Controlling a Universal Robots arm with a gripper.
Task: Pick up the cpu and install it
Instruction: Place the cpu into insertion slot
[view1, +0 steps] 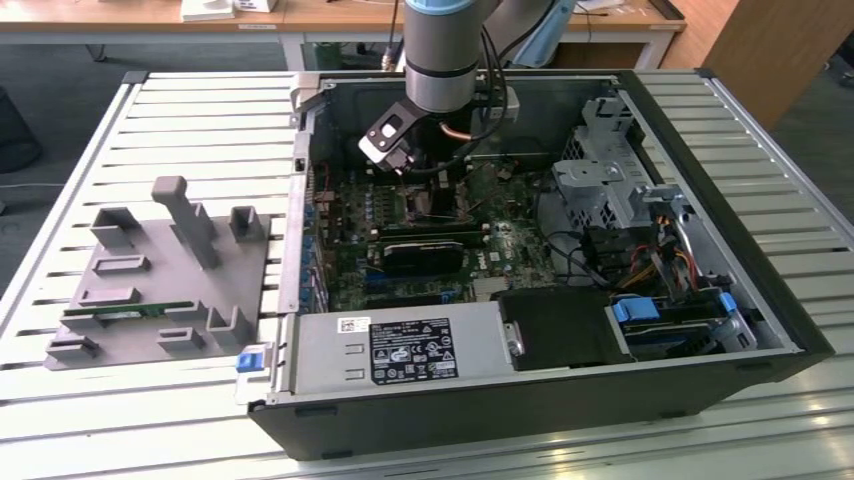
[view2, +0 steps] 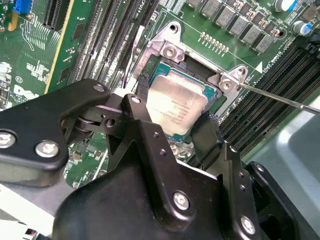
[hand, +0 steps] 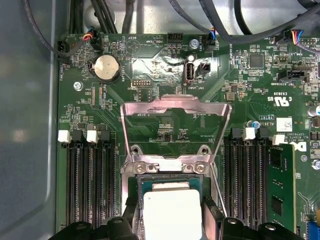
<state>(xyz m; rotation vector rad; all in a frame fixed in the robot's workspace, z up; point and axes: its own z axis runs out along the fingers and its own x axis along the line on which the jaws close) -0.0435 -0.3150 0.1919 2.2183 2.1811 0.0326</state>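
Note:
The cpu (view2: 175, 102), a small square chip with a silver-grey top, lies level in the open socket on the green motherboard (view2: 95, 30). My gripper (view2: 175, 106) reaches down over it, one black finger beside each of two opposite edges. In the first wrist view the cpu (hand: 172, 212) shows bright between the same two fingers (hand: 132, 210), with my gripper (hand: 171, 211) centred on it. In the exterior view the gripper (view1: 434, 192) hangs from the arm inside the open computer case (view1: 747, 330), over the middle of the board.
The socket's metal load plate (hand: 175, 120) stands folded open, and its thin lever (view2: 280, 98) sticks out sideways. Memory slots (hand: 92, 185) flank the socket, with a green stick (hand: 280, 192) in one. A grey tray (view1: 160, 290) sits at the exterior view's left, beside the case.

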